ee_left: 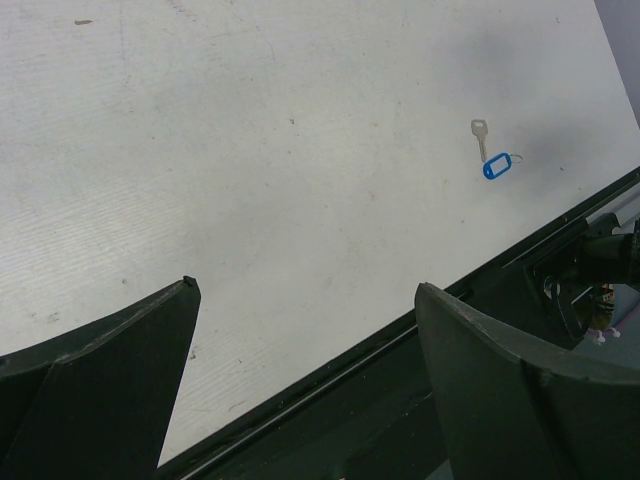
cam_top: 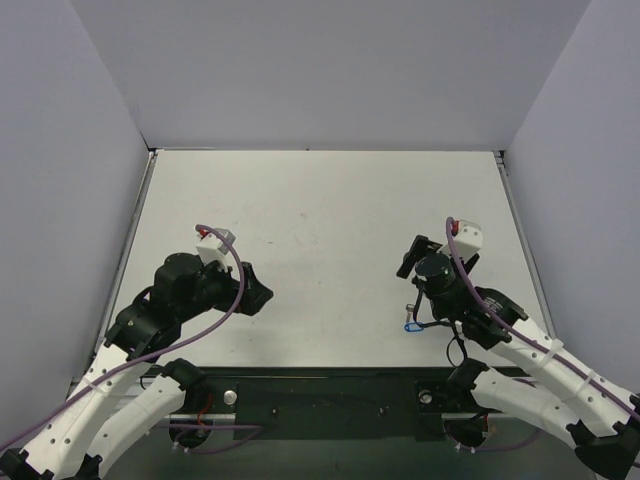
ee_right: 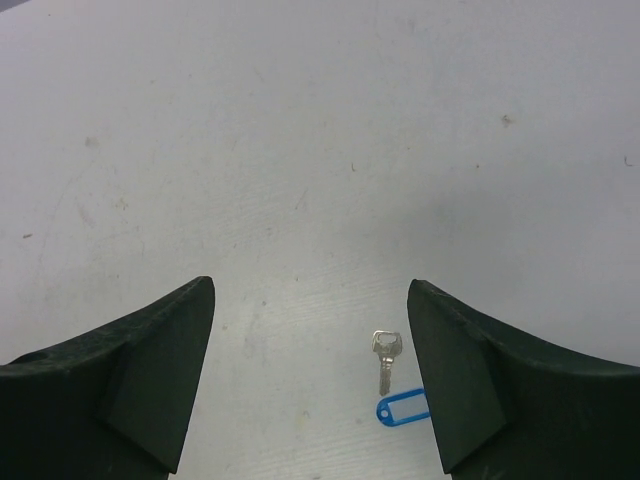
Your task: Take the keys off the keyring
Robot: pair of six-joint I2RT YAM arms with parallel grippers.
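Note:
A small silver key [ee_right: 385, 358] lies flat on the white table, just beside the blue oval keyring tag [ee_right: 402, 407]; they look apart, not linked. Both show in the left wrist view, key [ee_left: 480, 138] and tag [ee_left: 495, 166] with its thin ring, and in the top view the key [cam_top: 410, 308] and tag [cam_top: 413, 326] lie by the right arm. My right gripper [ee_right: 310, 290] is open and empty above the table, the key and tag close to its right finger [ee_right: 470, 380]. My left gripper [ee_left: 305, 290] is open and empty, far left of them.
The black base rail [cam_top: 320, 395] runs along the table's near edge, seen also in the left wrist view [ee_left: 400, 400]. Grey walls enclose the table [cam_top: 320, 200] on three sides. Purple cables loop over both arms.

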